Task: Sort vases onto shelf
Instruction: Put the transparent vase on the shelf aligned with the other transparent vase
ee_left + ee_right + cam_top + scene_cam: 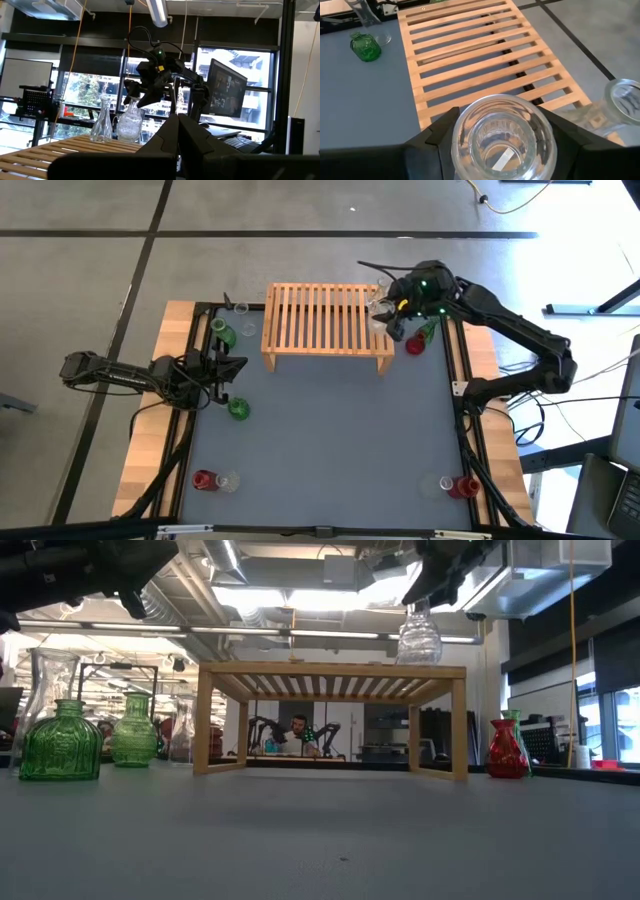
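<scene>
Though the right wrist view shows much besides glass, I read the grip plainly: the right gripper (497,142) has its two dark fingers part open and set either side of the neck of a ribbed clear glass vase (503,136), whose round mouth fills the lower middle of that view. I judge it held, not just flanked. The vase hangs upright, long axis vertical, directly under the gripper.

From the low view its base (419,642) sits at or just on the slatted top of the low light-wood shelf (330,670), at the shelf's right end; I cannot tell whether it bears weight yet. A second clear glass vase (625,102) stands just beside it near the same corner, so any sideways drift on release risks a knock.

The relation that matters: the vase is straight below the hand, slats straight below the vase. The coming move looks like a vertical settle and a clean opening, then a straight lift.

Nearer me on the table, red and clear pieces (214,479) wait at the front corners. A squat green glass bottle (238,409) sits beside the left gripper (228,370), which is closed, empty, parked at the left edge.
</scene>
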Motion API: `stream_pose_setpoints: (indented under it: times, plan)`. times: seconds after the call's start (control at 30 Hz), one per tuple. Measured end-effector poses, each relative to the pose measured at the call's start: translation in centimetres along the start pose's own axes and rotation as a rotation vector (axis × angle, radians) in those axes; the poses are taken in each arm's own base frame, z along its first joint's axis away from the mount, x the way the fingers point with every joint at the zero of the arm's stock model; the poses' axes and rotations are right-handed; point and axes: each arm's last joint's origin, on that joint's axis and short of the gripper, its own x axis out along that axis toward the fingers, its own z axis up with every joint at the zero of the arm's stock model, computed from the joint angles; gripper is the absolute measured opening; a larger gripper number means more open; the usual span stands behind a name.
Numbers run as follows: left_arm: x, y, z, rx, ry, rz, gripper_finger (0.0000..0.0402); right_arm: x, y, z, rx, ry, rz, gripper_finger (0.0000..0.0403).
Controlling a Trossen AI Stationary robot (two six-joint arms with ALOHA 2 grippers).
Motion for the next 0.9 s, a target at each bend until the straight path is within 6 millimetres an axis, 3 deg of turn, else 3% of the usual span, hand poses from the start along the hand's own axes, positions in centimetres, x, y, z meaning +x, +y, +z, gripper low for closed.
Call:
stream_pose_setpoints:
  times: [0.9]
  plan:
    - [0.0, 0.0, 0.0, 0.007, 0.000, 0.000, 0.0002, 1.3, -0.1, -0.5, 0.000, 0.005, 0.003, 0.0207]
